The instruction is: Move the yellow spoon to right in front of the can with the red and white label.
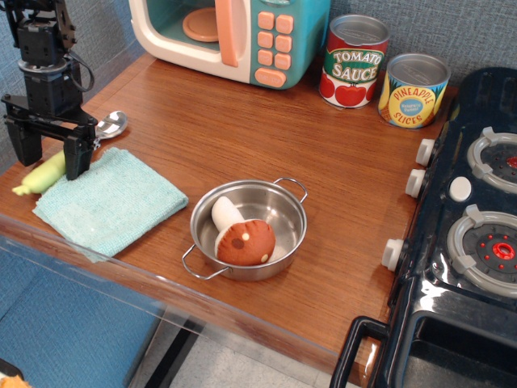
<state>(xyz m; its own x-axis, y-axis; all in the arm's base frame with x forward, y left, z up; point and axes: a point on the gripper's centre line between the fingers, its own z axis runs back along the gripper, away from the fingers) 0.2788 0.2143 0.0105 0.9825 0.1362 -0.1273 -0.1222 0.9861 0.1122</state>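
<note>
The can with the red and white label (pixel 355 61) said "TOMATO SAUCE" in white letters, with tomato pictures under the words. Just beside it, on the stove side, a yellow and blue can (pixel 414 90) said "PINEAPPLE SLICES". Both cans stood upright, between the toy microwave (pixel 230 36) and the black stove (pixel 468 234).

The yellow spoon (pixel 69 155) lay flat on the wooden table (pixel 266 153), well apart from the tomato can, touching the far edge of the blue-green cloth (pixel 109 200). Its long side ran on a slant: the shiny metal bowl pointed up toward the microwave, and the yellow handle tip pointed toward the table's near left edge.

The gripper (pixel 51 158) was wide, with one black finger on each side of the spoon's handle, low over it. I could not tell if the fingers touched it.

Nearer the front than the tomato can, a metal pot (pixel 249 229) held a toy mushroom (pixel 239 237).
</note>
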